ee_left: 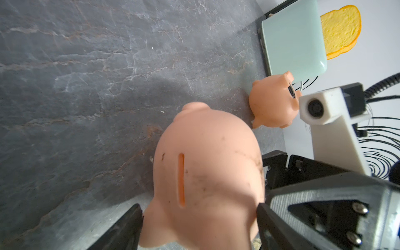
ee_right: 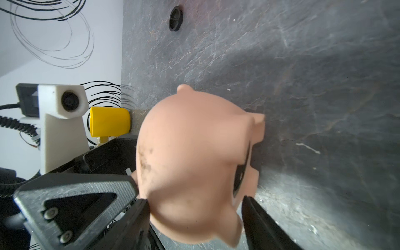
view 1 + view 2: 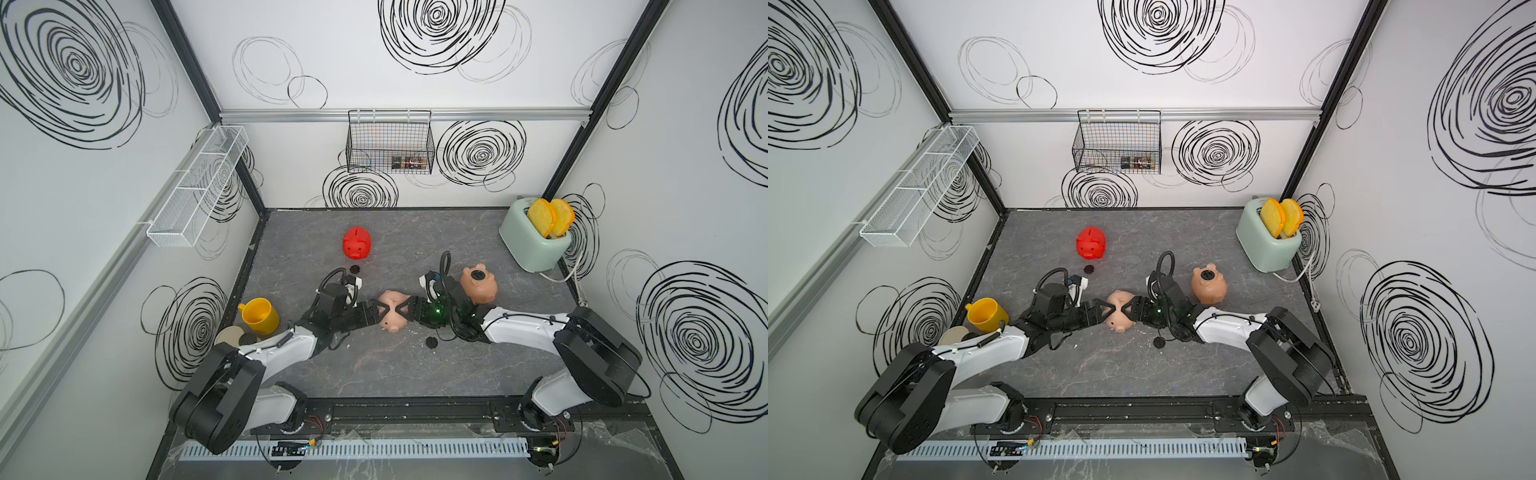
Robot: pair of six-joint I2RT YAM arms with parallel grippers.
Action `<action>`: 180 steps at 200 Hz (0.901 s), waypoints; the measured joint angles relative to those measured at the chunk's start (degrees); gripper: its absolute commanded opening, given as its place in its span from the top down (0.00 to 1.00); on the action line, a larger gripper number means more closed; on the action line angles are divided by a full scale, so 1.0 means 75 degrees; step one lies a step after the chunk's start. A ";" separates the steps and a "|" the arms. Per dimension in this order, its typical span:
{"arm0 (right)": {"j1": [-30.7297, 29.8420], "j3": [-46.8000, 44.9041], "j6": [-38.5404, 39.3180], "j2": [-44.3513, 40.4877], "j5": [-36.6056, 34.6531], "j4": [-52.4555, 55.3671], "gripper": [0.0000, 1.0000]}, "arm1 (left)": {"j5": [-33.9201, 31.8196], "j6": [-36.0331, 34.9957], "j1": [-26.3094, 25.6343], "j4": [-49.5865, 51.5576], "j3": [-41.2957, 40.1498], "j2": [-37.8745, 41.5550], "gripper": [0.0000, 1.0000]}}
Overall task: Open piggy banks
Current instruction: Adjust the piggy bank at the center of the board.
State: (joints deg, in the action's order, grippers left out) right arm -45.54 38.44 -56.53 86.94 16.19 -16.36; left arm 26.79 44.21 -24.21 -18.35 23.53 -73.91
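Pale pink pig — apparently the last still plugged — sits mid-table, gripped by left claw and right claw; next, one must regrip its belly plug.

Grey marbled tabletop, three pigs and some clutter on it.

A red pig stands toward the back, with a loose black plug just in front of it. The peach-tan pig lies on its back to the right, dark round belly spot up. The pale pink pig is on its side mid-table; I cannot tell whether its weight is on the surface. A second plug lies nearer the front. A mint toaster sits in the back right corner. At the left edge are a yellow mug, a tan disc and a dark disc.
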 measured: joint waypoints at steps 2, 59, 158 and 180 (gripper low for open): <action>0.0003 0.0003 -0.0006 -0.0006 -0.0015 0.0012 0.23 | 0.0003 0.0000 0.0000 -0.0003 0.0000 -0.0003 0.15; 0.0341 0.0347 0.0079 -0.0009 -0.0052 0.0291 0.12 | 0.0032 -0.0017 -0.0003 -0.0003 0.0006 -0.0041 0.15; 0.0385 0.1719 0.1495 0.1026 0.0035 0.1113 0.08 | 0.0020 -0.0041 -0.0009 -0.0032 0.0035 -0.0175 0.16; 0.0405 0.1909 0.2136 0.1023 -0.0096 0.1364 0.08 | 0.0020 -0.0041 -0.0009 -0.0029 0.0035 -0.0175 0.16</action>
State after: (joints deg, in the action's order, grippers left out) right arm -42.50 52.75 -40.51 94.61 15.46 -6.13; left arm 26.94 43.90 -24.27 -18.57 23.79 -75.22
